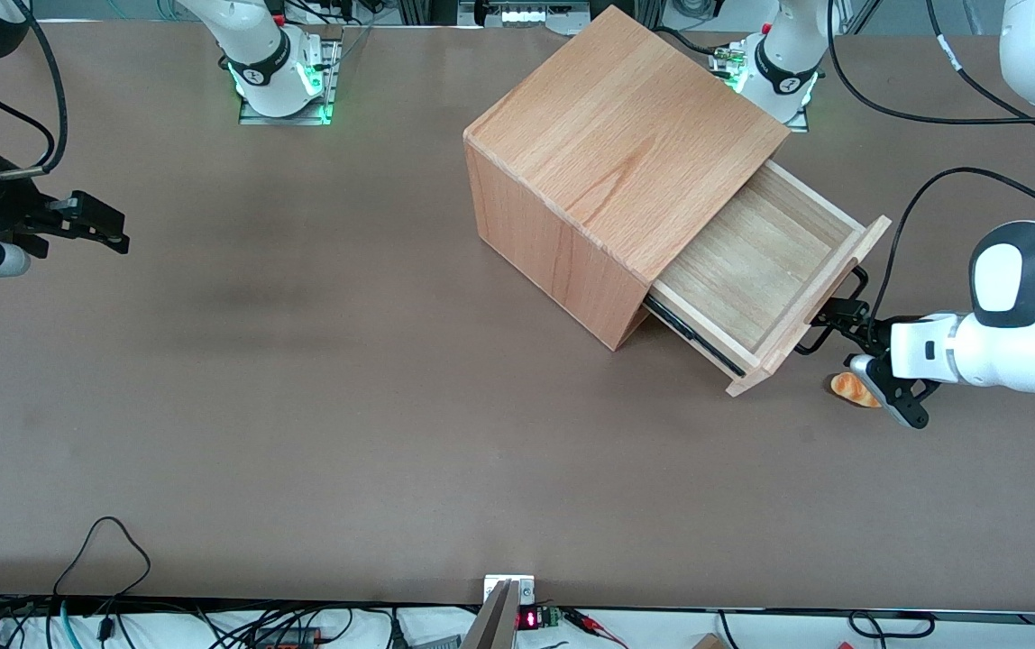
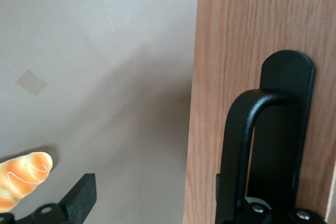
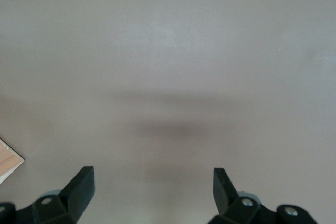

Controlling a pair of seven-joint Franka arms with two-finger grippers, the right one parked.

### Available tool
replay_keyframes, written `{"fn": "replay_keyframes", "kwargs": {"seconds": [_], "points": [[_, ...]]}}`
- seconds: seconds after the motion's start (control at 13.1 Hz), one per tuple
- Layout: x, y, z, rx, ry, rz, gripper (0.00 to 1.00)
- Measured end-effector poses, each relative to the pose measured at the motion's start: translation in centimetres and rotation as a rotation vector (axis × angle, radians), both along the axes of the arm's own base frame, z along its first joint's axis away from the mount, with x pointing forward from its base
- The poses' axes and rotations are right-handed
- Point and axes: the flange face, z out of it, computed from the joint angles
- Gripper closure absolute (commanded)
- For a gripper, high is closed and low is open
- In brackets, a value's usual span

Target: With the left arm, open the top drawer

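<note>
The top drawer (image 1: 752, 270) stands pulled well out of the wooden cabinet (image 1: 617, 153), its empty inside showing and a black rail along its side. Its flat front panel (image 2: 236, 77) faces the working arm's end of the table and carries the black bar handle (image 2: 247, 129). The left arm's gripper (image 1: 874, 361) is right in front of that panel, open, its jaws wide apart. One fingertip (image 2: 219, 195) sits at the handle, tucked under the bar against the panel. The other fingertip (image 2: 79, 198) hangs over bare table beside the panel's edge.
A small orange bread-like piece (image 1: 854, 389) lies on the table just under the gripper, close to the free fingertip. A square patch of tape (image 2: 30, 82) marks the table nearby. The arm bases (image 1: 279, 68) stand along the table edge farthest from the front camera.
</note>
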Motion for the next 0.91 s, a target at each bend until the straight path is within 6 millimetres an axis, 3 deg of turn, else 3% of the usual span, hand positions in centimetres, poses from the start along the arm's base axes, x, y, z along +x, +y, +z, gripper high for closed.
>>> {"fn": "replay_keyframes", "kwargs": {"seconds": [0.91], "points": [[-0.39,0.77,0.23,0.010,0.047,-0.014,0.00]]}}
